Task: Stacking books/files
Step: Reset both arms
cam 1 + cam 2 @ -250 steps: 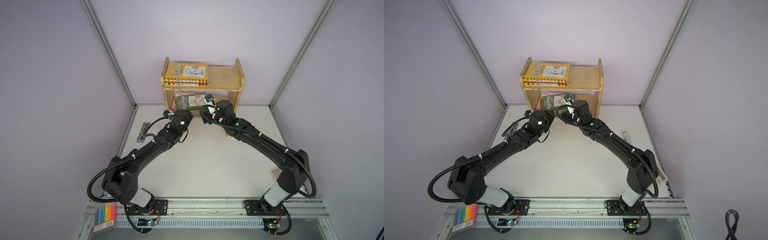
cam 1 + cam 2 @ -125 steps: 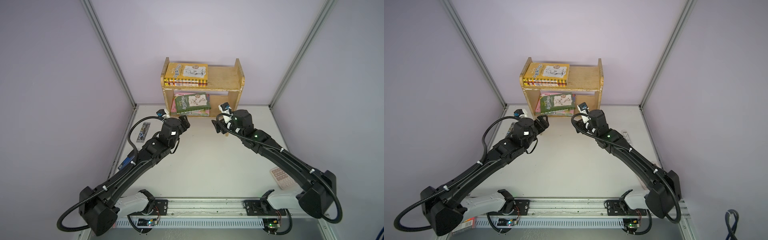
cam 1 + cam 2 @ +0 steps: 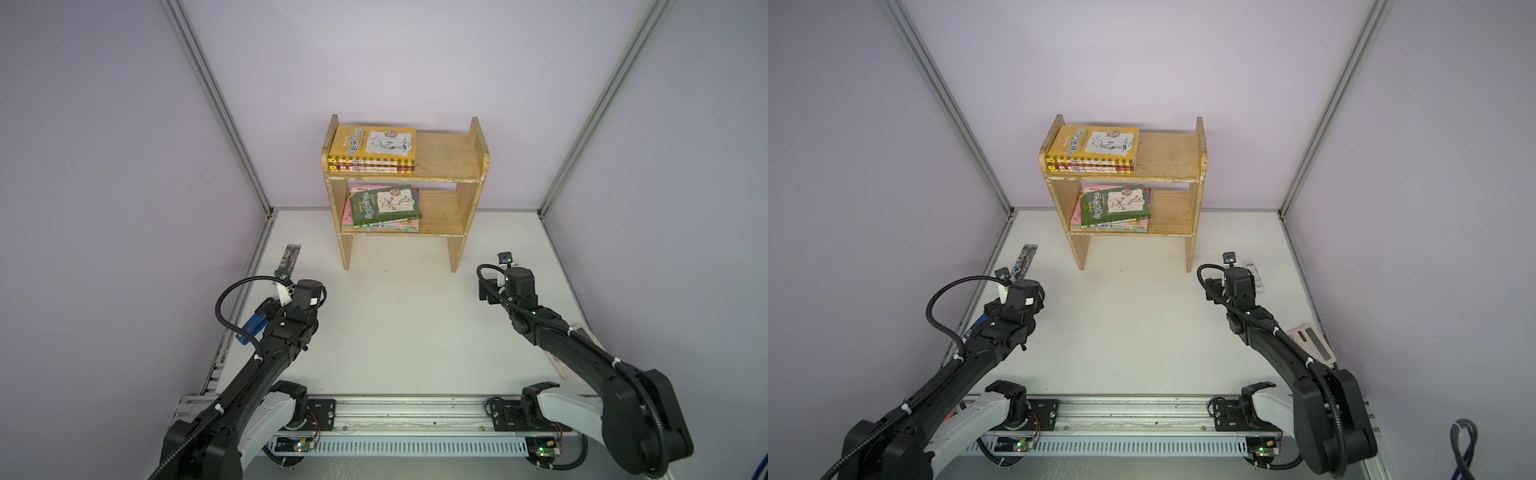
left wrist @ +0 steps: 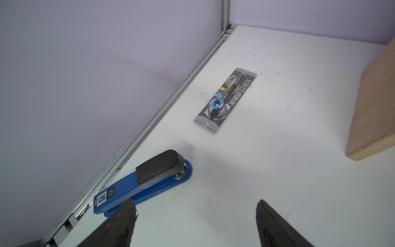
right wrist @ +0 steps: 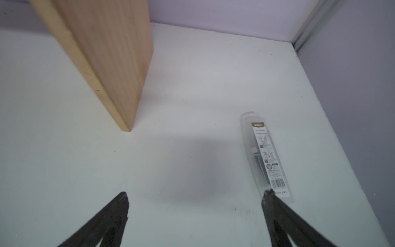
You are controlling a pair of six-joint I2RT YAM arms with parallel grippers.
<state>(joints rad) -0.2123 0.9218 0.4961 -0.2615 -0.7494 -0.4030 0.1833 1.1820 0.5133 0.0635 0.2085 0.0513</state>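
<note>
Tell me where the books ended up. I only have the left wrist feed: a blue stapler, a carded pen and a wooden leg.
Observer: All are on the wooden shelf. A yellow book tops a small stack on its upper board.
Operator: And the lower board?
Observer: A green book lies flat on some thinner books, turned slightly askew to them.
Operator: Is the right arm carrying anything?
Observer: No. The right gripper is open and empty, close to a clear pen pack lying off the shelf's right leg.
</note>
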